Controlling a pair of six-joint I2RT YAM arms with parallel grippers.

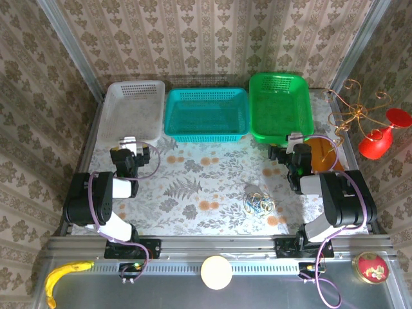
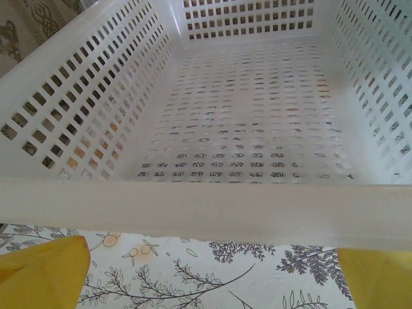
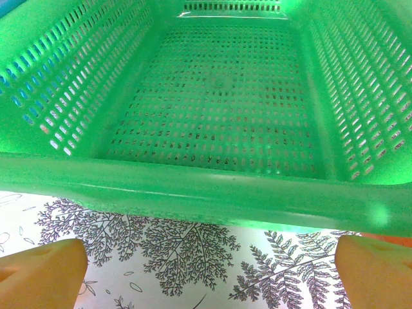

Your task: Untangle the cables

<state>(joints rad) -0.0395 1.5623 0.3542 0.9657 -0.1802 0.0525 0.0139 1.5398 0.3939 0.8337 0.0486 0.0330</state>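
A fern-and-flower printed cloth [image 1: 193, 174] covers the table, walled in by damask wallpaper [image 1: 212, 38]. The left gripper [image 2: 206, 280] stands wide apart, its yellow pads empty, facing a slotted white plastic basket [image 2: 193, 206]. The right gripper [image 3: 209, 273] gapes likewise, holding nothing, before a perforated green basket [image 3: 212, 193]. A teal basket [image 1: 206, 134] sits between them. The cables [image 1: 259, 205], a small blue-and-gold clump, lie on the cloth nearer the right gripper, touching neither.

The cables [image 1: 259, 205], a clump too small for separate loops or crossings.
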